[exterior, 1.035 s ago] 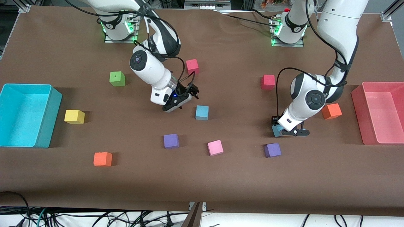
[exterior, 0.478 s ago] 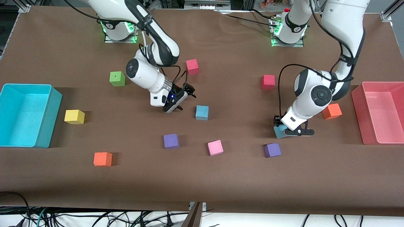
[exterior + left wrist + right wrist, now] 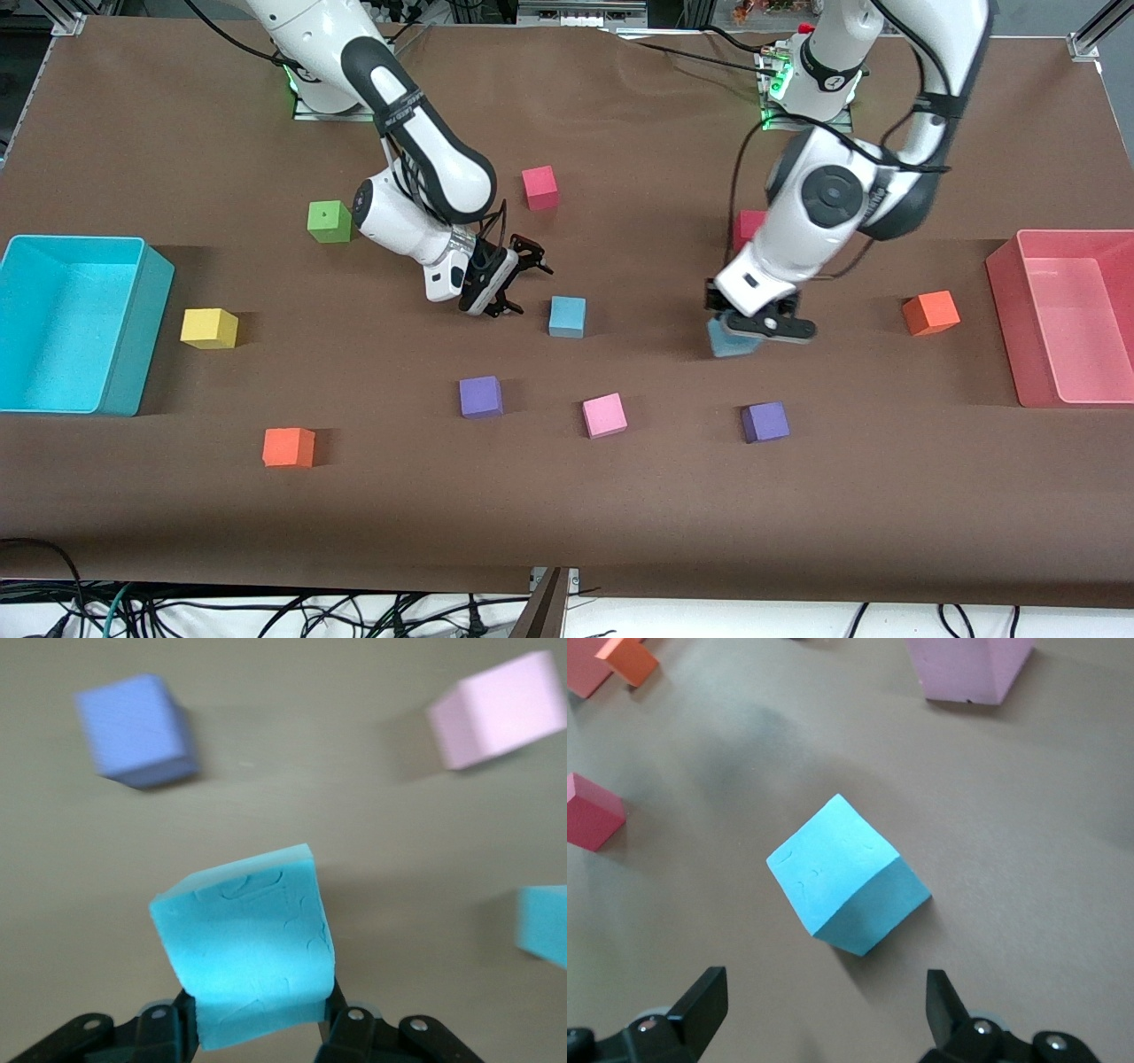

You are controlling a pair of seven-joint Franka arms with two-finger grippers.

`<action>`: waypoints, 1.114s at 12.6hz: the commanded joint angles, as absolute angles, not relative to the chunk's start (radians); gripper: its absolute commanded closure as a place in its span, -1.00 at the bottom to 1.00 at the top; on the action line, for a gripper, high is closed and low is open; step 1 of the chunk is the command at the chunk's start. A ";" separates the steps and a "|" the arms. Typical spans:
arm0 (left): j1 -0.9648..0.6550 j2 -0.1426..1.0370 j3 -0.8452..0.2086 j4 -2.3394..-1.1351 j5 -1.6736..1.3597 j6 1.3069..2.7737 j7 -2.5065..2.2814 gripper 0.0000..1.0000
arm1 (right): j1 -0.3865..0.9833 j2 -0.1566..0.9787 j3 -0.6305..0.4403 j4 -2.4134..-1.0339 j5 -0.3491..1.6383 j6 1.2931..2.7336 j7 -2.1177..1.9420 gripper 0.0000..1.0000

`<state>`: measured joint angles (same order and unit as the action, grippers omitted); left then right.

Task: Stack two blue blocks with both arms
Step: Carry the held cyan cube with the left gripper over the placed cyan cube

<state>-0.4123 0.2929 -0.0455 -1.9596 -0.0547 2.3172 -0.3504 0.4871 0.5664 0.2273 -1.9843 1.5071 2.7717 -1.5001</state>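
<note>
One blue block (image 3: 567, 316) sits on the brown table near the middle; in the right wrist view it (image 3: 846, 873) lies just ahead of the fingers. My right gripper (image 3: 524, 285) is open and empty, low beside this block toward the right arm's end; it shows open in its own view (image 3: 824, 1010). My left gripper (image 3: 742, 330) is shut on the second blue block (image 3: 728, 344) and holds it tilted, above the table. In the left wrist view the held block (image 3: 248, 948) fills the jaws of the gripper (image 3: 257, 1017), and the other blue block (image 3: 545, 921) shows at the edge.
A purple cube (image 3: 765, 422), a pink cube (image 3: 604, 415) and another purple cube (image 3: 481, 396) lie nearer the camera. Orange (image 3: 930, 312), red (image 3: 539, 187), green (image 3: 329, 221) and yellow (image 3: 209, 328) cubes are scattered. A cyan bin (image 3: 75, 239) and a pink bin (image 3: 1001, 266) stand at the table's ends.
My left gripper has lifted its blue block off the table and carried it toward the other blue block. My right gripper has come down and stays open.
</note>
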 commanded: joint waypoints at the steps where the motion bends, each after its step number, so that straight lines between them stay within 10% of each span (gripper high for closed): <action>1: -0.514 0.310 -0.032 -1.898 -0.101 2.290 -0.432 1.00 | 0.506 0.632 0.229 -1.913 1.690 2.790 -1.737 -0.98; 14: -0.801 0.598 0.031 -1.606 -0.095 2.304 -0.710 1.00 | 0.517 0.701 0.172 -1.861 1.858 2.684 -2.071 -0.98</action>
<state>-0.7797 0.5676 0.0053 -1.6497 -0.0838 2.3150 -0.7081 0.5066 0.6880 0.1882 -1.8803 1.8292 2.7012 -2.0341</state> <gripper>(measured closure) 0.480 0.009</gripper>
